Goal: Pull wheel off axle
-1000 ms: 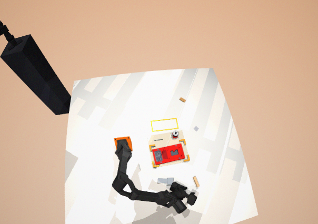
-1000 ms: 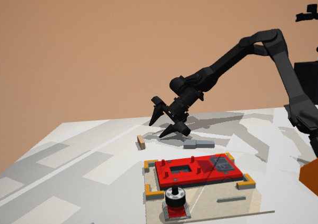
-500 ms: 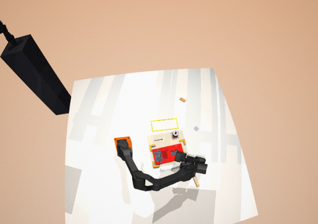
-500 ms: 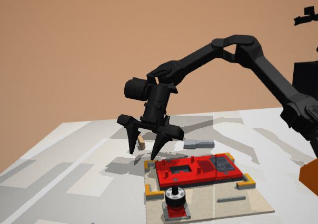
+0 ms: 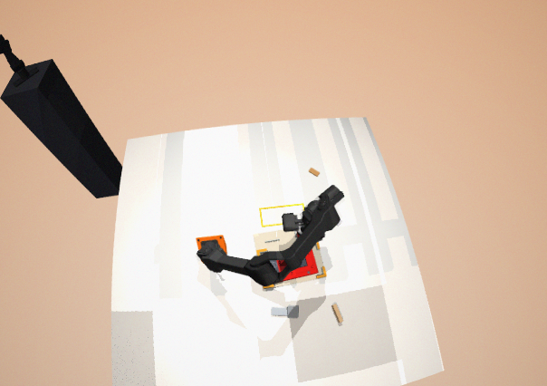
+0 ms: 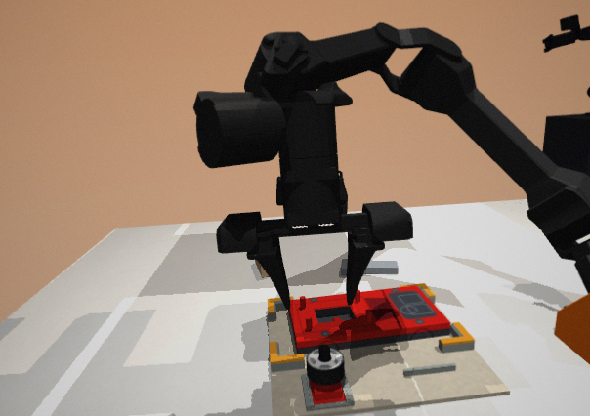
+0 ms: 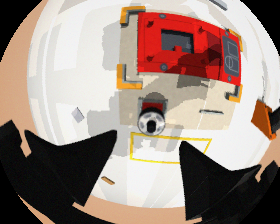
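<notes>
black gripper (image 6: 316, 298) hung above the board, fingers pointing down, partly spread and holding nothing. i read it as the approach stage. the wheel (image 6: 324, 365) sat on its upright axle (image 6: 324, 351), on a small red mount at the board's near edge in the exterior view, with the red plate (image 6: 369, 315) behind it. the wrist view showed the wheel (image 7: 151, 121) between the fingertips and well below them, and the yellow marked area (image 7: 171, 148) just beside the wheel, off the board. risks i noted: coming down off-centre could land a fingertip on the wheel's top or on the axle; a tilted pull might bind the wheel on the axle; a loose grip could drop it outside the yellow outline.
</notes>
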Action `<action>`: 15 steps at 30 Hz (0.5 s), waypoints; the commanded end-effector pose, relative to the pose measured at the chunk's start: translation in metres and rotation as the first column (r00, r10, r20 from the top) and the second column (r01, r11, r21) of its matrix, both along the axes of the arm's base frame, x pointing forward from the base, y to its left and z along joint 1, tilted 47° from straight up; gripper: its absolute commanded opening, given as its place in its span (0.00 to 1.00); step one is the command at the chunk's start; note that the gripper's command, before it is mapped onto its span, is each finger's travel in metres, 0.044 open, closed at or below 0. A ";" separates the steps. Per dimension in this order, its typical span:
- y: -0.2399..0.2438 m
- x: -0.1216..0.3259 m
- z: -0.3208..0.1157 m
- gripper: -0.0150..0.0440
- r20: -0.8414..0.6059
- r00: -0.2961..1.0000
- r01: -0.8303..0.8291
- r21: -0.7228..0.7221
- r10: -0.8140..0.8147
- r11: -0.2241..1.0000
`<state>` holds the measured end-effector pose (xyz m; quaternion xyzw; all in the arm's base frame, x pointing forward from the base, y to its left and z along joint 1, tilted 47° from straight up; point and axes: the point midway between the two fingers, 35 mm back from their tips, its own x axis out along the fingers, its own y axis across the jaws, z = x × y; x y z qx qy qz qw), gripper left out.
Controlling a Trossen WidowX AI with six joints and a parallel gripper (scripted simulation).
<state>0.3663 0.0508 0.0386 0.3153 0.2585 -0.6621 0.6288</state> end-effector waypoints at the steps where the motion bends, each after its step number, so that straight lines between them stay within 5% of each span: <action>1: 0.013 -0.006 -0.004 0.76 -0.022 0.999 -0.033 -0.079 0.031 0.996; 15: 0.010 -0.001 -0.016 0.76 -0.022 0.999 -0.033 -0.079 0.031 0.996</action>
